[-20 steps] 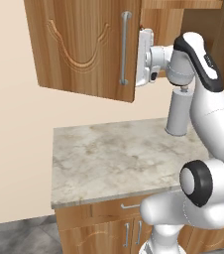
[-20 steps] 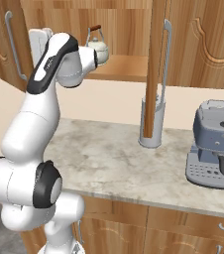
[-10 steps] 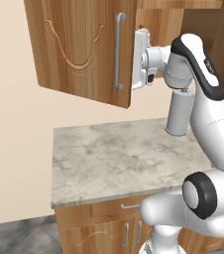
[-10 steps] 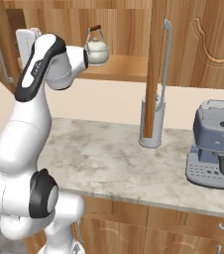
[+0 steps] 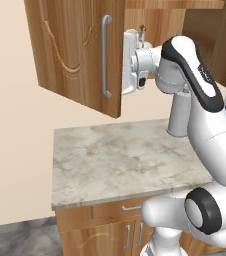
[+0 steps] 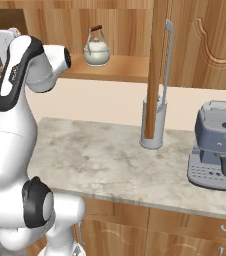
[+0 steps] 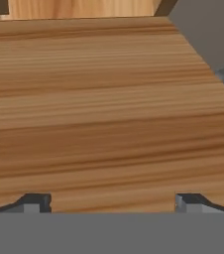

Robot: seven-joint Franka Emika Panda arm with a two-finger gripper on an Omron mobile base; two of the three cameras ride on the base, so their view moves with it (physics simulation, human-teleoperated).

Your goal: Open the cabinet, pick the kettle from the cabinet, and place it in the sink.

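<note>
my gripper (image 7: pixel 111 201) is spread wide: in the hand view its two dark fingertips (image 7: pixel 34 202) stand far apart at the bottom, with nothing between them, facing a plain wood-grain surface close ahead. in the left base view the gripper (image 5: pixel 130 62) sits just behind the free edge of the open left door (image 5: pixel 80 50) of the cabinet, near its long silver handle (image 5: pixel 106 56); whether it touches the door i cannot tell.

below the arm lies the marble-like counter (image 5: pixel 115 160). base cabinets (image 5: pixel 105 232) with short handles sit under it.

on the counter, in the right base view, a grey canister (image 6: pixel 152 122) stands upright near the back wall, directly below the edge of the right door (image 6: pixel 160 55), which also stands open with its silver bar handle (image 6: pixel 168 60) showing. to the right of the canister stands a grey coffee machine (image 6: pixel 217 145), well apart from it. no readable writing or brand appears on either item.

farthest back, the cabinet (image 6: pixel 120 67) is open. the kettle (image 6: pixel 96 49) stands upright on the cabinet shelf, cream-white with a thin upright handle, alone on that shelf. its contents cannot be seen. in the left base view only the top of the kettle (image 5: pixel 142 31) shows above my wrist.
</note>
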